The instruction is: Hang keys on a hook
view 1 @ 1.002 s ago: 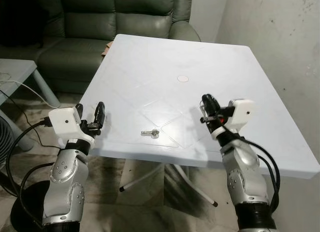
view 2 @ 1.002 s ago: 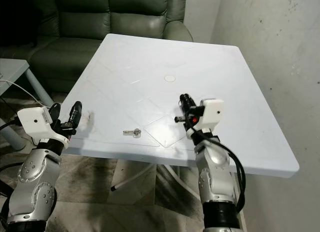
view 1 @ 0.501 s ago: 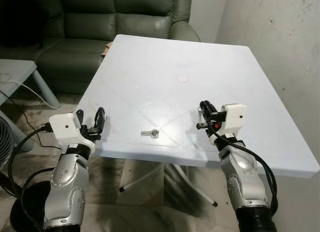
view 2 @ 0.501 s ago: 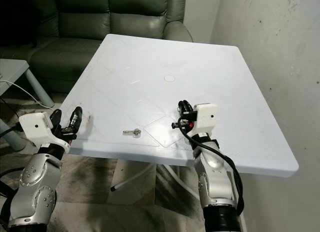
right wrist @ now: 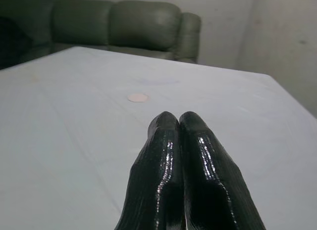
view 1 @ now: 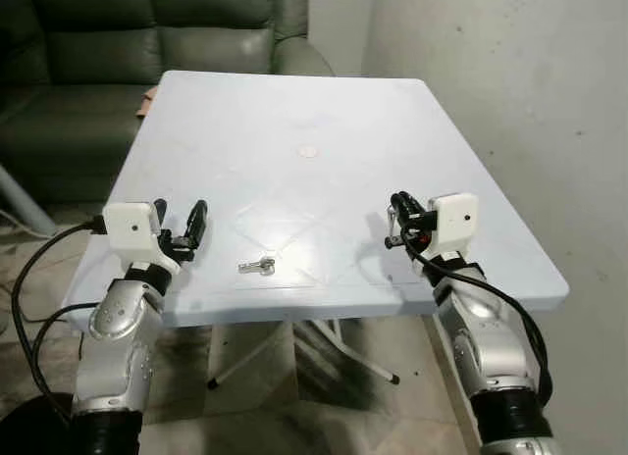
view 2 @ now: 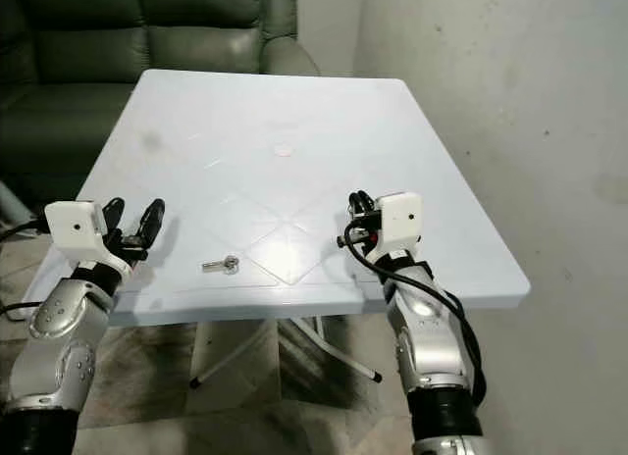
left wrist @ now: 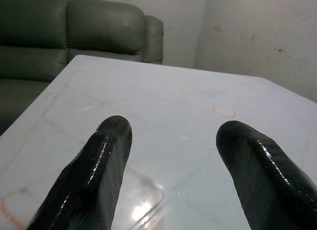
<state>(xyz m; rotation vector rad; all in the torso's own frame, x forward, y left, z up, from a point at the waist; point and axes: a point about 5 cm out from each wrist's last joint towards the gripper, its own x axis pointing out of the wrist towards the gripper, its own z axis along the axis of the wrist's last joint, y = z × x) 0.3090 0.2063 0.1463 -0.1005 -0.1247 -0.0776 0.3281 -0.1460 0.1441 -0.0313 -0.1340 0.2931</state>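
Keys flat on the white table, between both grippers, long axis pointing roughly from one gripper to the other. Nearer to the left gripper, just beyond its widely spread fingertips and a little toward the right arm; farther from the right gripper, fingers pressed together on a small hook. Probably a job for the left arm, reaching forward and inward.
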